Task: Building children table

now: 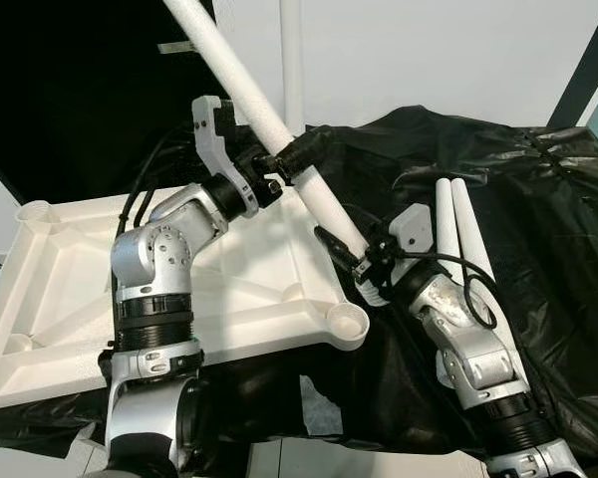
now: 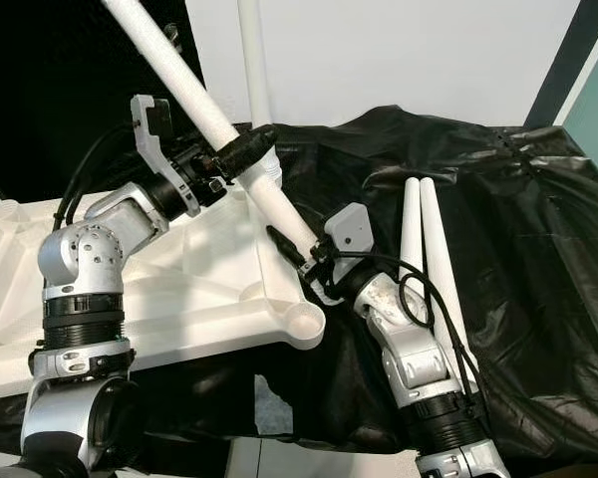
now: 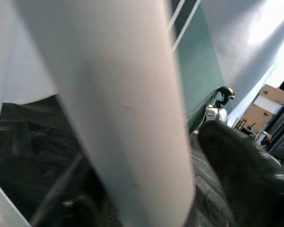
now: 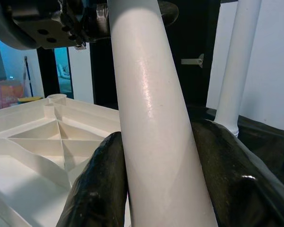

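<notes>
A long white table leg (image 1: 249, 95) slants from the upper left down toward the near right corner socket (image 1: 347, 324) of the upturned white tabletop (image 1: 60, 289). My left gripper (image 1: 289, 157) is shut on the leg about halfway along. My right gripper (image 1: 354, 261) is shut on its lower end, just above that socket. In the right wrist view the leg (image 4: 151, 118) sits between both black fingers (image 4: 99, 184). The left wrist view has the leg (image 3: 128, 118) close up beside one finger (image 3: 241, 161).
Another leg (image 1: 291, 60) stands upright at the tabletop's far corner. Two spare legs (image 1: 458, 229) lie side by side on the black sheet (image 1: 548, 219) to the right. A white wall rises behind. Another robot (image 3: 217, 101) and cardboard boxes stand far off.
</notes>
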Robot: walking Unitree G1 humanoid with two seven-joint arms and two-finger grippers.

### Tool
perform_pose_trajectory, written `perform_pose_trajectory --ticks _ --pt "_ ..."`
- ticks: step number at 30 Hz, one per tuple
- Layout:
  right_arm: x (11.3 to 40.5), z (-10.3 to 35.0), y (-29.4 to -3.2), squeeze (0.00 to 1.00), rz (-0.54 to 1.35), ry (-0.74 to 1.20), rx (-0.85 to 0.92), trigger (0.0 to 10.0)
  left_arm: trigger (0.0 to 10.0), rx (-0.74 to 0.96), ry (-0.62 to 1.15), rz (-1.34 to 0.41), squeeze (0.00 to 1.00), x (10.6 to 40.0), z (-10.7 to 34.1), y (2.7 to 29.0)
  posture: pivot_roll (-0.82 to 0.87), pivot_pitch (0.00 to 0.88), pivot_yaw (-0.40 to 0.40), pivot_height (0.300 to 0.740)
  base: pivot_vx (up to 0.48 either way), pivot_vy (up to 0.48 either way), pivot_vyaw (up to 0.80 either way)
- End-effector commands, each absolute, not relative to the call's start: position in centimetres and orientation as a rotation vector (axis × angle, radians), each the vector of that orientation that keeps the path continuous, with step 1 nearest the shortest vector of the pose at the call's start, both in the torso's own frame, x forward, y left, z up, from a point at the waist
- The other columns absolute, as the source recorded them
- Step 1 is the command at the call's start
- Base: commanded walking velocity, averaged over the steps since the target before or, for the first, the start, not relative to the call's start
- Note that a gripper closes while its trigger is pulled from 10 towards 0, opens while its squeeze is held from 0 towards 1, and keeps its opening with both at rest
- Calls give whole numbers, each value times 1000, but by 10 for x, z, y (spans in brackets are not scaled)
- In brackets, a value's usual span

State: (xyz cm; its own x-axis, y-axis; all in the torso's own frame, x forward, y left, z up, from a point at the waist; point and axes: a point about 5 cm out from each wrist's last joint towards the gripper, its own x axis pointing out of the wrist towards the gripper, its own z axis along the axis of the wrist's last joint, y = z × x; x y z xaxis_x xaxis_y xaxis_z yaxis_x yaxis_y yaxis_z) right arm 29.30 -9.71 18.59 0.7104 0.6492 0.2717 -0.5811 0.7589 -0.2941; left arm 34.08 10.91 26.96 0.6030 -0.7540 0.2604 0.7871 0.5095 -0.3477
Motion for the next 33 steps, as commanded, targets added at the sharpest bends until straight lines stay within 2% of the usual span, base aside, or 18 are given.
perform_pose_trajectory --ticks 1,7,8,9,10,12,13,20,21,25,26,33 --pt "290 185 -95 0 707 -377 -209 10000 0 -462 -77 -941 0 342 275 107 -35 0 31 740 0 0 0" --pt "289 183 -95 0 713 -372 -226 10000 0 -459 -93 -946 0 341 281 106 -39 0 38 740 0 0 0" --pt "290 183 -95 0 704 -365 -220 10000 510 -431 -108 -950 0 339 283 104 -38 0 40 740 0 0 0" --pt "290 183 -95 0 704 -365 -220 10000 510 -431 -108 -950 0 339 283 104 -38 0 40 740 0 0 0" --pt "291 184 -95 694 697 -359 -213 10000 10000 -412 -115 -959 0 336 286 102 -41 0 42 740 0 0 0" --pt "291 184 -95 694 697 -359 -213 10000 10000 -412 -115 -959 0 336 286 102 -41 0 42 740 0 0 0" --pt "293 185 -96 1000 677 -353 -203 10000 10000 -399 -128 -959 0 334 289 100 -39 0 42 740 0 0 0" --pt "296 187 -97 1000 645 -339 -206 10000 10000 -340 -172 -947 0 329 299 95 -19 0 43 740 0 0 0" --pt "301 189 -96 0 625 -314 -230 10000 10000 -297 -216 -940 0 326 309 93 -30 0 54 740 0 0 0" --pt "307 191 -97 0 601 -294 -245 10000 10000 -253 -252 -921 0 325 316 89 -33 0 56 740 0 0 0" --pt "312 194 -97 0 584 -274 -275 10000 10000 -192 -293 -905 0 322 321 84 -34 0 54 740 0 0 0" --pt "325 198 -92 0 575 -197 -311 10000 10000 -100 -358 -891 0 315 328 61 -30 0 49 740 0 0 0"
